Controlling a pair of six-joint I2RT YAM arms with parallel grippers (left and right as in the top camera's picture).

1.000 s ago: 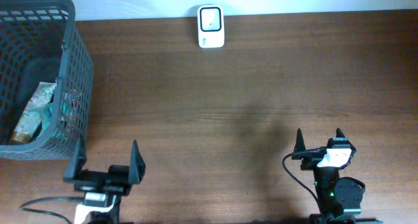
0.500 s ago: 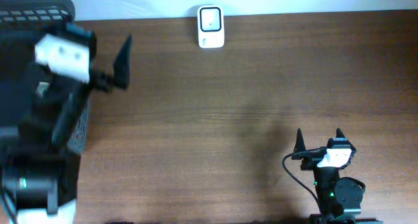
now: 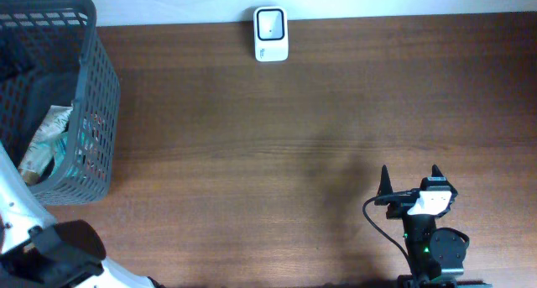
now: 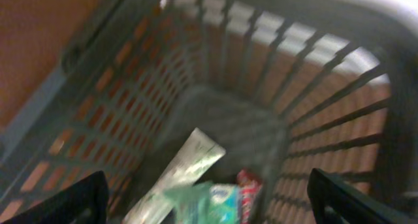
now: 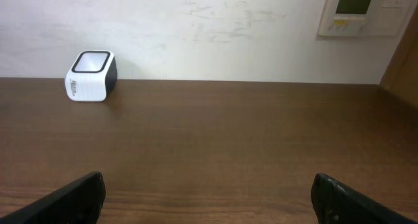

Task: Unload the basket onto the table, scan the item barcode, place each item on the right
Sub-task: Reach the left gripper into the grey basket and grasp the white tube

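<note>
Grey plastic mesh made up the basket (image 3: 99, 112) at the left end of the brown wooden table (image 3: 294, 128). The items to be scanned lay at its bottom. From overhead only a pale packet (image 3: 46, 135) showed clearly through the open top. The left wrist camera looked at a slant into the basket, with blurred ribbed walls on every side. On the floor of it lay the long pale packet, tilted on a diagonal. A green-and-white pouch (image 4: 219, 201) sat just beside its lower end, and a small red piece (image 4: 249, 180) touched that pouch. No barcode could be made out.

The left claw (image 4: 206, 188) hung above these items with its two dark fingers (image 4: 78, 201) spread wide at the lower corners of the view. It gripped nothing and touched nothing. From overhead the left arm's white link (image 3: 13, 200) and black joint showed, at the frame's left edge beside the basket.

A white scanner (image 3: 271, 34) stood upright at the far edge of the table against the pale wall, well apart from the basket. The right claw (image 3: 410, 175) rested low near the table's near right corner, its fingers parted and empty. Its own camera faced the scanner across bare wood, with a wall panel (image 5: 359, 12) at upper right.
</note>
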